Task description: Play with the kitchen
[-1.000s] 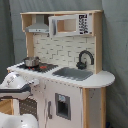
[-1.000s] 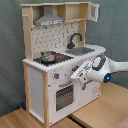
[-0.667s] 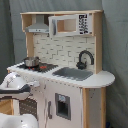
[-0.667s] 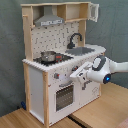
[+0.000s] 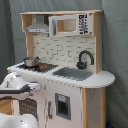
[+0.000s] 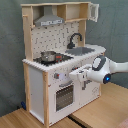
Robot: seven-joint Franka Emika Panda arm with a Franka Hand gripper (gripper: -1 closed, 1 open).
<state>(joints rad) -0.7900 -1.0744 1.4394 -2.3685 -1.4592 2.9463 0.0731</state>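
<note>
Kitchen (image 6: 55, 65) is standing upright on the wooden tabletop (image 6: 100, 107), its long axis vertical, its oven front facing the arm in both exterior views; a small pot (image 6: 48, 56) is sitting on its stovetop. Gripper (image 6: 75, 75) is reaching level toward the knob panel above the oven door (image 6: 65, 95); whether its fingers are apart or together, I cannot tell.

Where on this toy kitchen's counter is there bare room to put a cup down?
The rounded end of the countertop, beyond the sink and faucet, is bare. The stovetop end is crowded: a pot sits there, and the arm reaches in front of the cabinet below.
</note>
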